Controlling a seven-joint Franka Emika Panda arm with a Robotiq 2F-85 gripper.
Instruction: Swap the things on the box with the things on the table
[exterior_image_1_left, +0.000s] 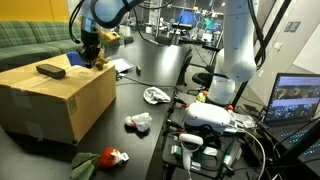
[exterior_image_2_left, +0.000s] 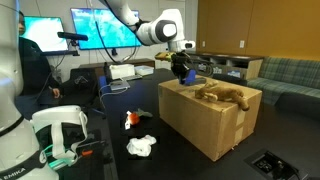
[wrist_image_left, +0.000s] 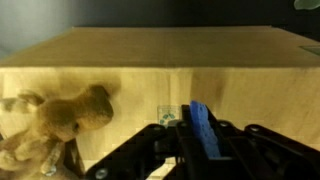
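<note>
The box (exterior_image_1_left: 55, 100) stands on the table (exterior_image_1_left: 150, 65), and the gripper (exterior_image_2_left: 180, 72) is down at one end of the box top, near its edge, with its jaws closed on a slim blue item (wrist_image_left: 200, 120) that stands upright between them in the wrist view. Ahead of the jaws the cardboard lies bare up to the far edge, which runs straight across the top of that view, and a taped seam runs along the box, parallel to that edge. To the right of the jaws the box top is also free. Left of the jaws, near but apart from them, lies a tan plush toy (wrist_image_left: 60, 115), sprawled toward the box's side edge. A dark block (exterior_image_1_left: 50, 70) rests on the box top well away from the jaws, toward the opposite end. Below and beyond the box, a crumpled white thing (exterior_image_2_left: 141, 146) and a small red-and-white thing (exterior_image_2_left: 131, 119) sit on the black table, well apart from the jaws, with open tabletop around them. A small pale label (wrist_image_left: 167, 113) sits on the cardboard just left of the jaws; its print is too blurred to read
</note>
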